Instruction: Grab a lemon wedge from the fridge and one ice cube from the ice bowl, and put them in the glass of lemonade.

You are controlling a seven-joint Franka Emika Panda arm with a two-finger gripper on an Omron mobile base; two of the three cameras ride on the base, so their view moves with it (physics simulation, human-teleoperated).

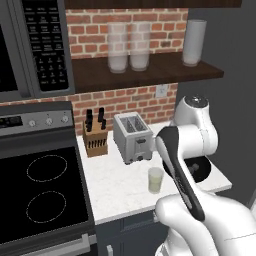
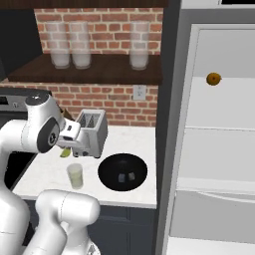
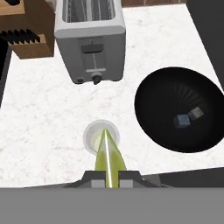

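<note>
Poised above the glass of lemonade (image 3: pixel 101 136) on the white worktop (image 3: pixel 39 118), jaws of the gripper (image 3: pixel 108 174) pinching the lemon wedge (image 3: pixel 109 158), its tip over the rim. Ice bowl (image 3: pixel 180 114) at three o'clock of the glass, two cubes inside; toaster (image 3: pixel 90 39) at twelve. Best centred squarely over the liquid and lowered before release, to avoid a bounce. No legible brands or writing.

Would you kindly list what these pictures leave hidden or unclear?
- Left base view: the arm covers part of the ice bowl and the claw.
- Right base view: the arm's wrist hides the claw; the lemon wedge peeks out below it.
- Hand view: the wedge covers part of the glass, so its liquid level is unclear.
- Right base view: the fridge is cut off by the right edge.
</note>
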